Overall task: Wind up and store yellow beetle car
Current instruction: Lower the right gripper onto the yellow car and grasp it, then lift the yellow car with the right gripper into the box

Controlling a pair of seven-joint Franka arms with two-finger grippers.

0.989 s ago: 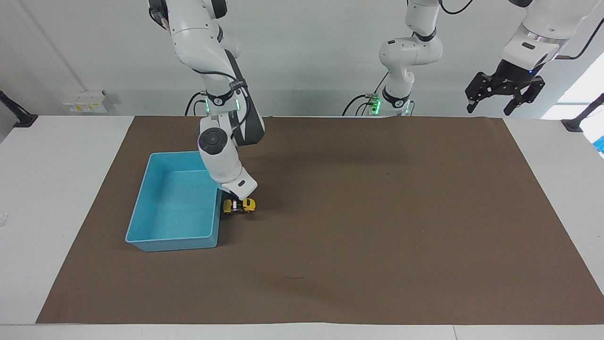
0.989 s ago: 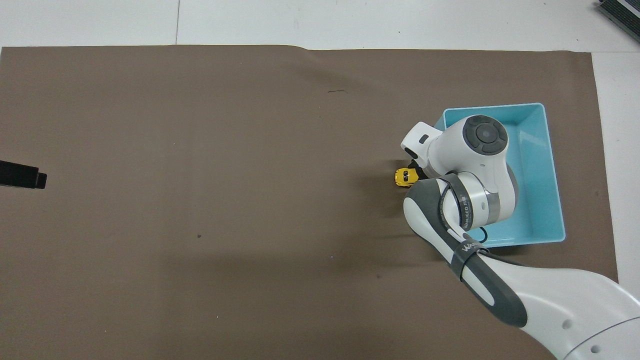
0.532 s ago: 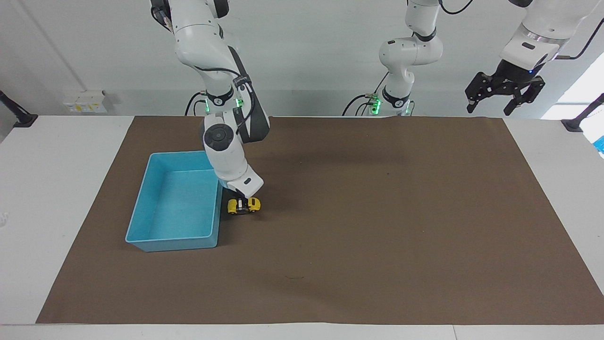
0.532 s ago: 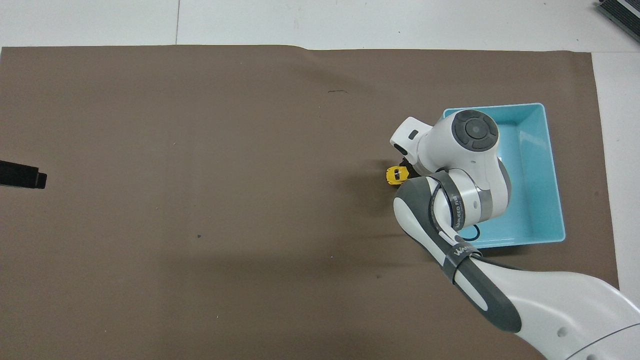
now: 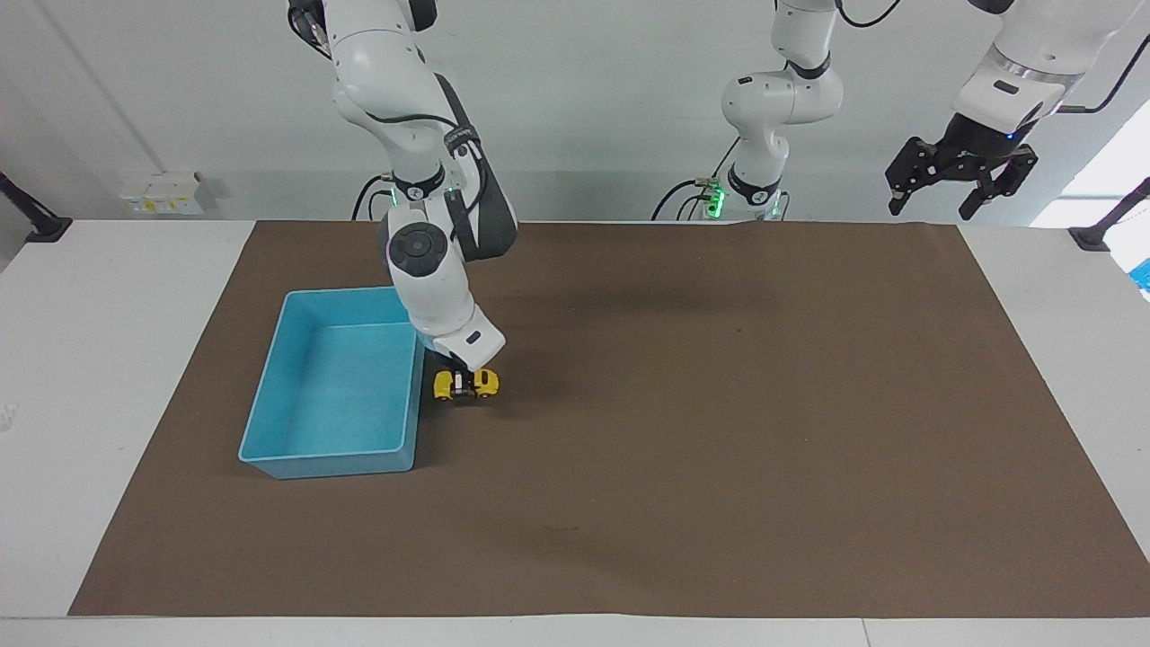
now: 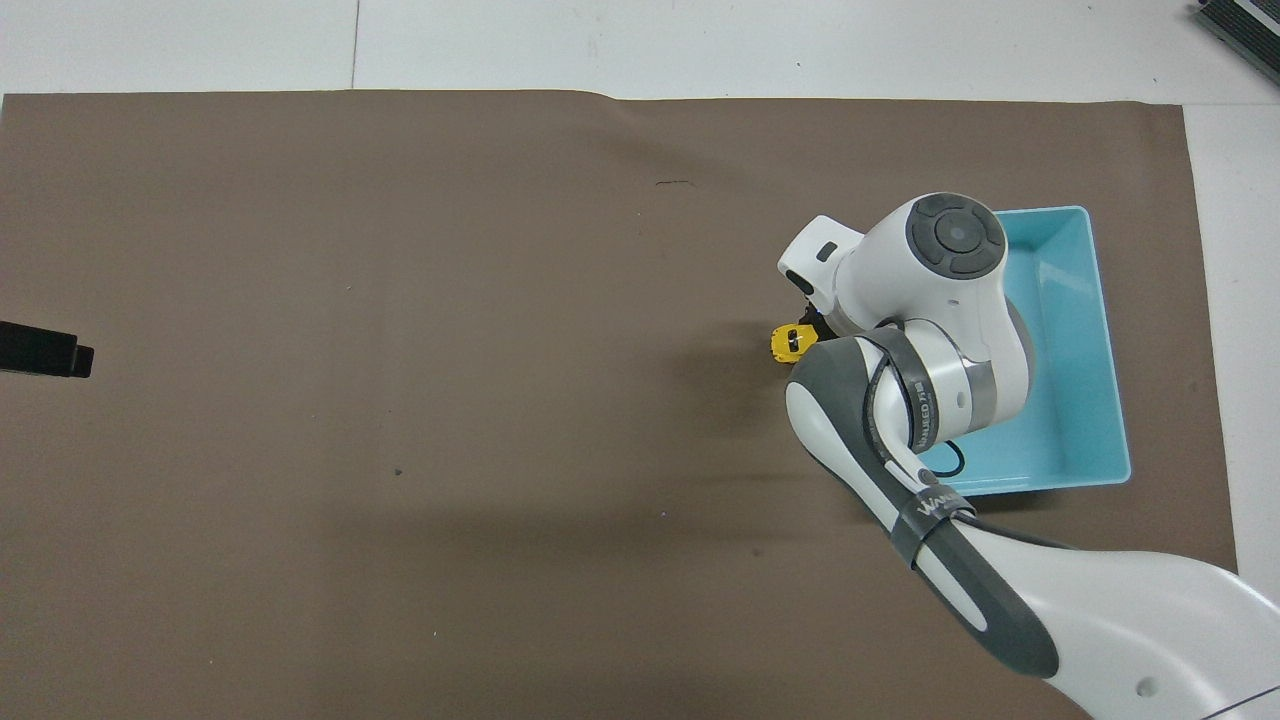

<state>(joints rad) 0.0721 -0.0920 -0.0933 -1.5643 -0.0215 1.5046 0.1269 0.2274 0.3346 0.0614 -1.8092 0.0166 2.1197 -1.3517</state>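
Observation:
The yellow beetle car [image 5: 465, 384] is a tiny toy beside the light-blue bin [image 5: 266, 392], on the side toward the left arm's end of the table. My right gripper [image 5: 463, 374] comes straight down onto it and is shut on its middle. The car is a little above the brown mat. In the overhead view only one end of the car [image 6: 786, 343] shows, as the right wrist covers the remainder. My left gripper [image 5: 933, 205] waits high over its own corner of the mat, open and holding nothing; its black tip [image 6: 45, 350] shows at the overhead view's edge.
The bin [image 6: 1110, 350] holds nothing that I can see, and the right arm covers part of it from above. A brown mat [image 5: 719, 431] covers most of the white table.
The right gripper has carried the car a little away from the bin, toward the left arm's end of the table, and slightly upward in the facing view. The left arm has not moved.

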